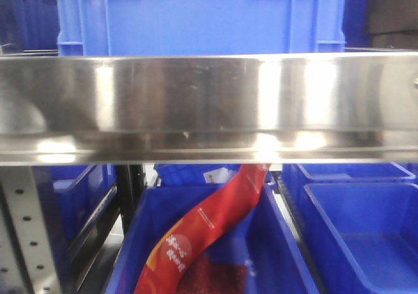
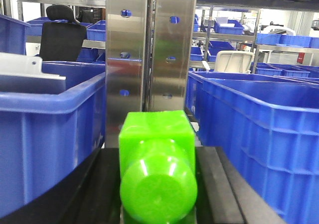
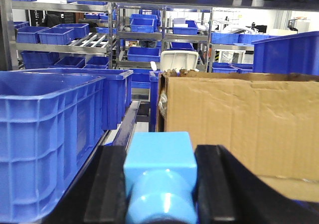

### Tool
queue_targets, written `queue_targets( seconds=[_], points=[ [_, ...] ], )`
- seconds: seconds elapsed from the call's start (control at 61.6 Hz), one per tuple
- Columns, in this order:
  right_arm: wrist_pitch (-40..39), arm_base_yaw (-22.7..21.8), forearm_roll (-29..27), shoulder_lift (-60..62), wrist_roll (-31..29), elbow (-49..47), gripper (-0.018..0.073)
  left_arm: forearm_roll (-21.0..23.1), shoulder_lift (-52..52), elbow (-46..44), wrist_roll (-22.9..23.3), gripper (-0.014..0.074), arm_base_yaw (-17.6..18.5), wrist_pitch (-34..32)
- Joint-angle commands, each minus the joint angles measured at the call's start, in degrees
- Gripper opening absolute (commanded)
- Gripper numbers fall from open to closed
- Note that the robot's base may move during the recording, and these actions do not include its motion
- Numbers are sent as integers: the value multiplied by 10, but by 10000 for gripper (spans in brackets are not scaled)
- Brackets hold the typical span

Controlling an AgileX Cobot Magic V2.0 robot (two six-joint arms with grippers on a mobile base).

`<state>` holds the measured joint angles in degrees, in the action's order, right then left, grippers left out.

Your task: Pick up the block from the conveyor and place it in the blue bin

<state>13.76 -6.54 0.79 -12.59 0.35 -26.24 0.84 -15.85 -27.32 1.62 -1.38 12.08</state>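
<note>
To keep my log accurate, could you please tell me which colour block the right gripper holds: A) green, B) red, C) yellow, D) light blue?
D: the right wrist view shows a light blue block between the right gripper's black fingers.

The bright green block (image 2: 157, 176), one round stud facing the camera, sits clamped in the left pincer (image 2: 157, 152), a blue bin (image 2: 259, 129) near its right.
</note>
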Motion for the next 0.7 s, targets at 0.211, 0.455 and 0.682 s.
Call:
queue_targets(
  seconds=[0.211, 0.455, 0.682],
  points=[
    [-14, 1, 5, 2, -3, -4, -162, 4, 2, -1, 1, -111, -2, -10],
    [-14, 1, 5, 2, -3, -4, -162, 4, 2, -1, 1, -111, -2, -10],
    [-14, 1, 5, 2, -3, -4, -162, 4, 2, -1, 1, -111, -2, -10]
  ],
)
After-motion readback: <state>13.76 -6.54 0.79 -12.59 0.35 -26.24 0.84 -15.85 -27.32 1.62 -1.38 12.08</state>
